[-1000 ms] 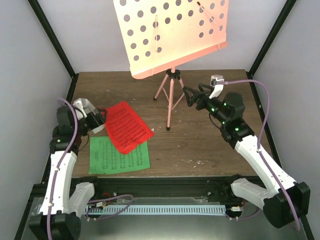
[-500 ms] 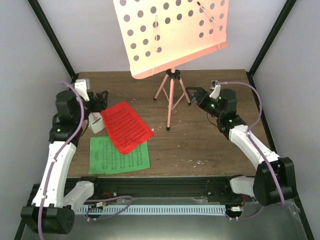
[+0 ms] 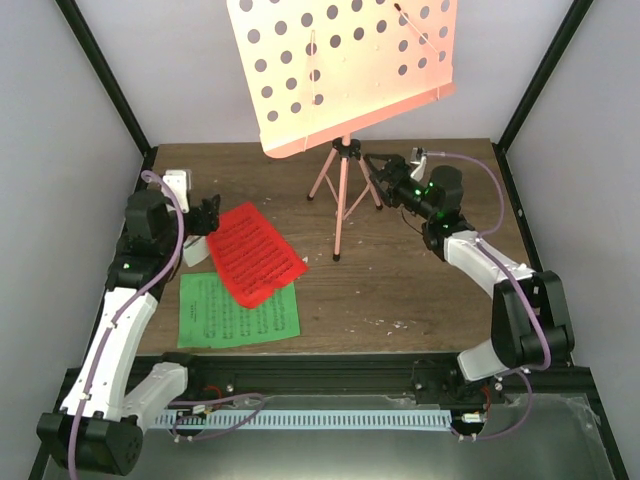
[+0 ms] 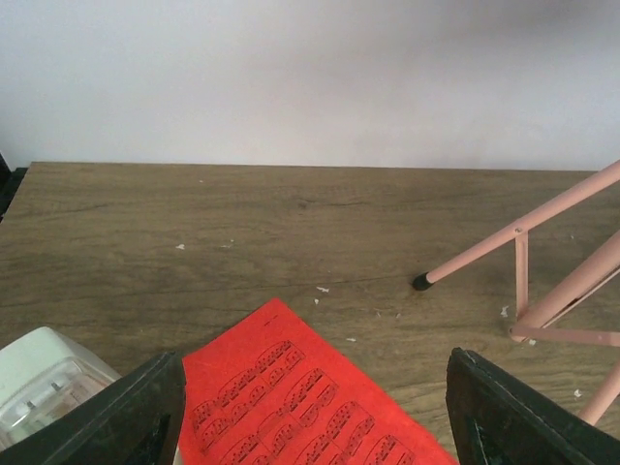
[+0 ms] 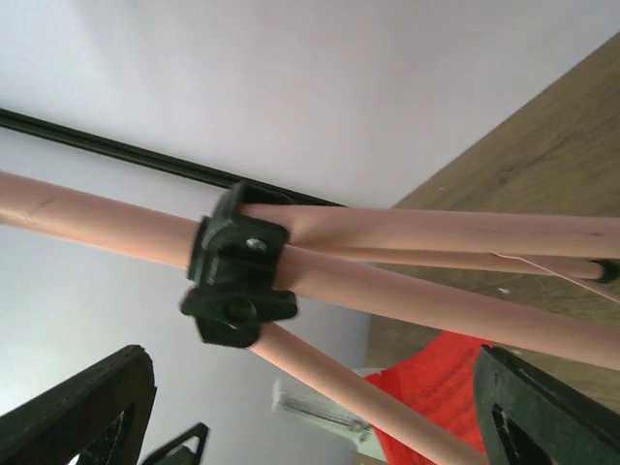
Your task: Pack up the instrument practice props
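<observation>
The pink music stand (image 3: 345, 70) stands at the back centre on its tripod legs (image 3: 338, 205). A red page (image 3: 252, 252) lies partly over a green page (image 3: 240, 310) at the left. The white metronome (image 3: 192, 250) stands just left of the red page, partly hidden by my left arm. My left gripper (image 3: 210, 215) hovers open over the red page's far corner (image 4: 291, 387), with the metronome (image 4: 44, 383) by its left finger. My right gripper (image 3: 378, 180) is open, facing the tripod's black collar (image 5: 237, 266). The pink tubes (image 5: 407, 300) cross ahead of its jaws without touching them.
The wooden table (image 3: 420, 290) is walled by grey panels with black corner posts (image 3: 535, 90). A tripod foot (image 4: 422, 282) rests on the wood just beyond the red page. The stand's wide desk overhangs the table's back half.
My left gripper rose and swung forward toward the red page's far corner. My right arm stretched left, bringing its gripper up to the tripod collar, jaws narrowing slightly.
</observation>
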